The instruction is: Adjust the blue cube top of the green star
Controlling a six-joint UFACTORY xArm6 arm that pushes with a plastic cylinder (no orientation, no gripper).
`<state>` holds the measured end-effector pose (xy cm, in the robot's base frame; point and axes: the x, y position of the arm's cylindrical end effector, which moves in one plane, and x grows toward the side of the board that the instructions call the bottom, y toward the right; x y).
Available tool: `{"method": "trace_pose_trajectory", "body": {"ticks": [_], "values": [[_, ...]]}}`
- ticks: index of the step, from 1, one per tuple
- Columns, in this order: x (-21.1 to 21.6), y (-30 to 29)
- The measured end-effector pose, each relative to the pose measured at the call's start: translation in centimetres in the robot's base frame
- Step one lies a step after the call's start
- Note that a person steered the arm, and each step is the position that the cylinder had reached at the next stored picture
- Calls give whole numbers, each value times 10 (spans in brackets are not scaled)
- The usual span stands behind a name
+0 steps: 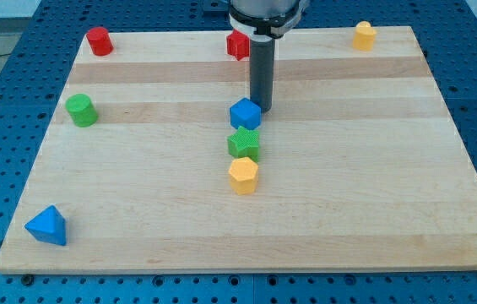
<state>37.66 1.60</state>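
The blue cube [245,114] sits near the board's middle, just above the green star [244,143] and touching or nearly touching it. My tip [262,109] is at the cube's upper right edge, right against it. The dark rod rises from there to the view's top. A yellow hexagonal block [243,176] lies directly below the green star, so the three blocks form a short vertical line.
A red cylinder [99,40] is at the top left, a red block [237,45] at the top centre behind the rod, a yellow block [364,35] at the top right. A green cylinder [81,110] is at the left, a blue triangular block [47,225] at the bottom left.
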Motion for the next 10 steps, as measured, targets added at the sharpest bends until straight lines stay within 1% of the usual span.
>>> {"method": "trace_pose_trajectory", "body": {"ticks": [1,2,3,4,9,10], "values": [[-19,-23],[-18,-63],[-2,-70],[5,-60],[8,-52],[8,-73]]}}
